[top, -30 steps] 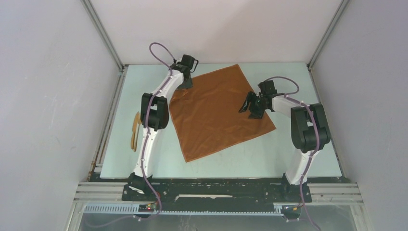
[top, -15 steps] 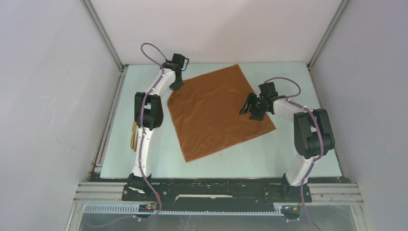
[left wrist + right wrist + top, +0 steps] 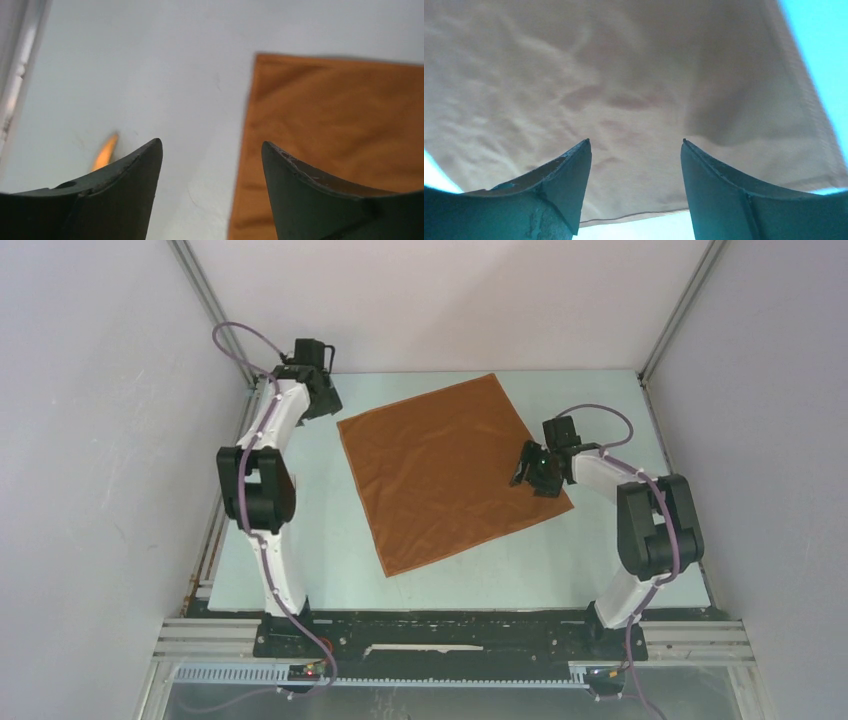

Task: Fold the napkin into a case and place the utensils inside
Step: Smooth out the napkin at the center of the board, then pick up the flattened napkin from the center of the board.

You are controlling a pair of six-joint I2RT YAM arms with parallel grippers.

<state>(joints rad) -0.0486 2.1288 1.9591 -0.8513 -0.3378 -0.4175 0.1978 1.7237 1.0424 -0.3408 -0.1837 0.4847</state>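
One napkin [image 3: 450, 475], unfolded, lies flat mid-table. It is square with no long axis, turned diamond-wise: one corner far, one near.
Left gripper [image 3: 211, 142]: fingers released, over bare table [image 3: 560, 560] left of the cloth.
Right gripper [image 3: 634, 141]: fingers apart, holding nothing, above the napkin's right corner.
Blurred orange sliver [image 3: 106, 152] on the left, possibly a utensil.

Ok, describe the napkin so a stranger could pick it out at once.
Find the pale table boxed in by grey walls. Flat in its middle, turned askew, lies the napkin, a rust-orange square of cloth. It is the one cloth there, and the right pincer hangs open above its right corner.
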